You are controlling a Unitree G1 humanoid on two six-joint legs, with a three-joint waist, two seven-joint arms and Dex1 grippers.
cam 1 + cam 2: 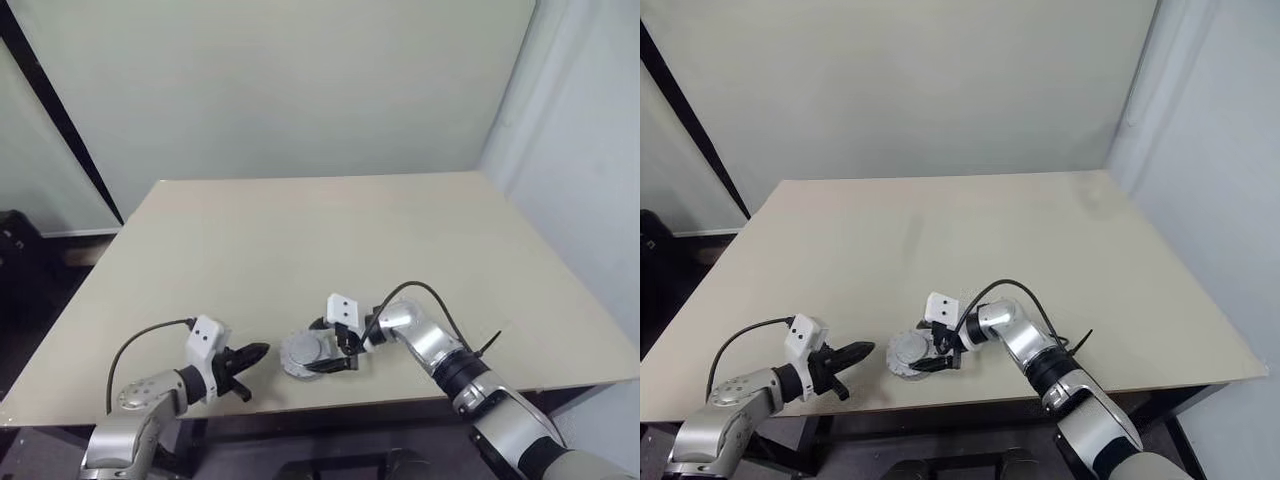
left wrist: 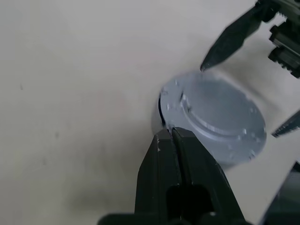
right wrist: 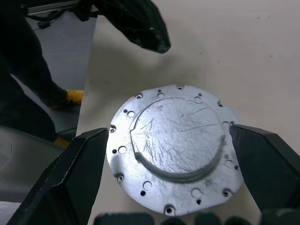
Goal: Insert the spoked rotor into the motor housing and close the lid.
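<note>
Right claw point(image 3: 168, 176): spread wide, one black finger on each side of the lid, both just beside its edge; from the head views it reaches in from the right, pointing left, low over the tabletop.
Left claw point(image 1: 258, 352): fingers pressed together, holding nothing; its tip points right at the disc and sits just beside its rim.
Lid point(image 3: 173, 150): round flat grey metal disc with small holes round the edge and a raised, scratched round centre; it lies flat between the right claw's fingers.
Housing point(image 2: 164, 112): seen only as a silver side wall under the lid, with a dark slot in it; the lid covers its top, so the coils and the wheel inside cannot be seen.
Where it is: near the front edge of the tabletop, between the two claws.
Tabletop point(image 1: 330, 240): pale beige, flat.
Cable point(image 1: 440, 300): black, looping over the right wrist.
</note>
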